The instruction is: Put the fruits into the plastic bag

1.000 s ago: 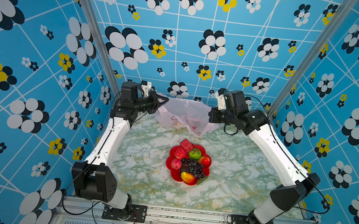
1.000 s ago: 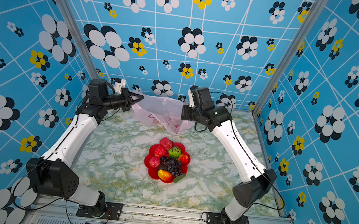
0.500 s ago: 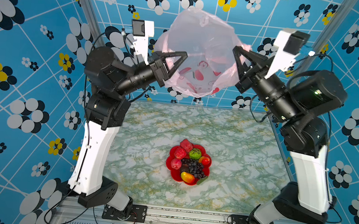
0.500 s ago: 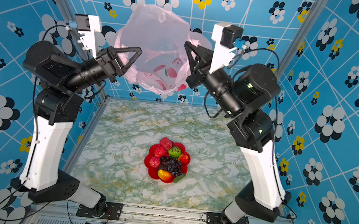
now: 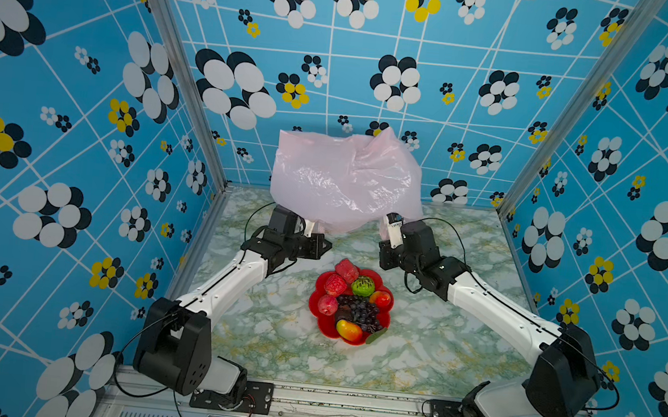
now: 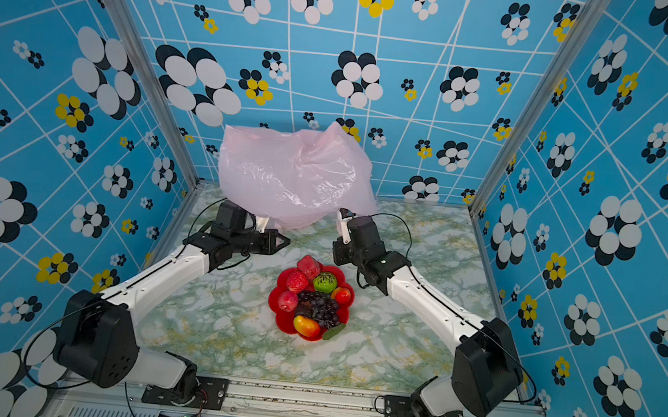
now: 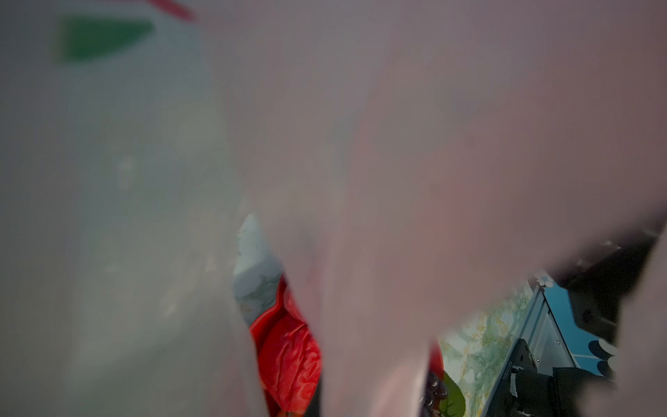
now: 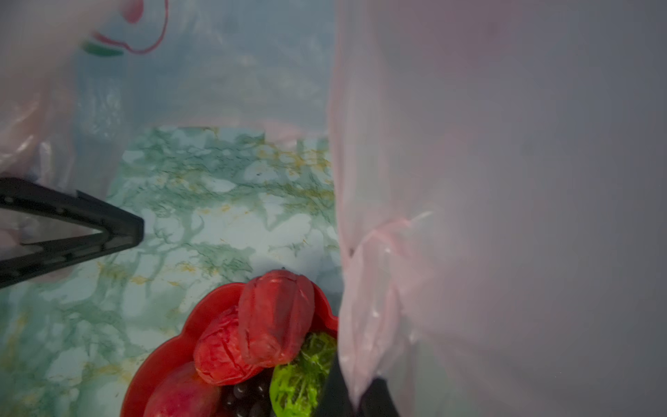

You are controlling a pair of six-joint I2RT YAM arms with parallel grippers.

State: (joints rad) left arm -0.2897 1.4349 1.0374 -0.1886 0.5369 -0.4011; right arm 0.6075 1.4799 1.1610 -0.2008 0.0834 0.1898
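Observation:
The fruits point(image 5: 358, 310) lie heaped on a red plate point(image 5: 316, 306) mid-table: red ones, a bumpy green one point(image 6: 325, 282), dark grapes and a mango point(image 6: 306, 326). The pale-pink plastic bag point(image 5: 348, 177) balloons up behind the plate in both top views. My left gripper point(image 5: 326, 245) is well above the table, just left of the plate's far edge, shut with a strip of bag running into it. The bag point(image 7: 397, 144) hides its jaws in the left wrist view. My right gripper point(image 8: 355, 400) is shut on a fold of bag film, also well above the table.
The marble tabletop point(image 5: 270, 337) is boxed in by blue flowered walls point(image 5: 78, 151) on three sides, with metal posts at the back corners. Both arm bases stand at the front rail point(image 5: 347, 399).
Both arms lifted the bag high off the back of the table, spread between them. They have since come partway down toward the plate, and the bag billows up behind them.

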